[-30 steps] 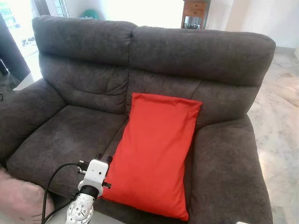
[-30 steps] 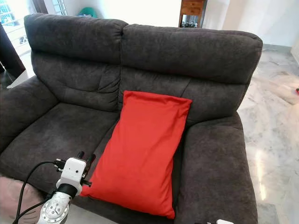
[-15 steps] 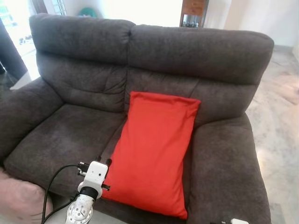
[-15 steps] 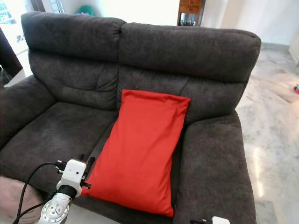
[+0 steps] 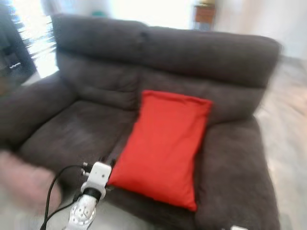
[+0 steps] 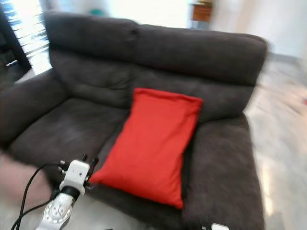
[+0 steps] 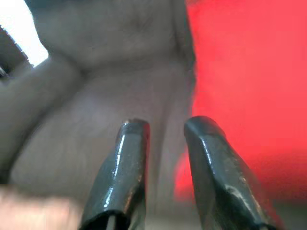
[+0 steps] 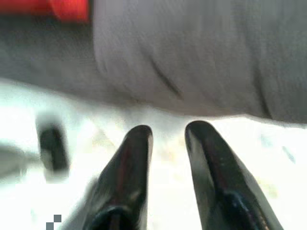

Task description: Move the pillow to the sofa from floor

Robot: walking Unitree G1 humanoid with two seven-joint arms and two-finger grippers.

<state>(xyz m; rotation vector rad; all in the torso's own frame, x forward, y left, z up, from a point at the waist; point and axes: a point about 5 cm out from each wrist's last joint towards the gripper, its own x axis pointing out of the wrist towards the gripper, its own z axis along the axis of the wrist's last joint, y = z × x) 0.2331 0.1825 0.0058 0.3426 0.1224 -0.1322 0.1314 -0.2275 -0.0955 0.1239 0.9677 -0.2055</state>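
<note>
The red pillow (image 5: 165,149) leans on the sofa (image 5: 96,67), mid-frame. The left gripper (image 7: 165,129), lower left, has jaws released, empty. The right gripper (image 8: 168,136) too.

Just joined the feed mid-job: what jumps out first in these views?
The red pillow stands out: it lies on the dark grey sofa, leaning against the backrest beside the right-hand armrest. The left gripper hangs open and empty just off the pillow's lower corner at the seat's front edge. The right gripper hangs low, open, over pale floor.
</note>
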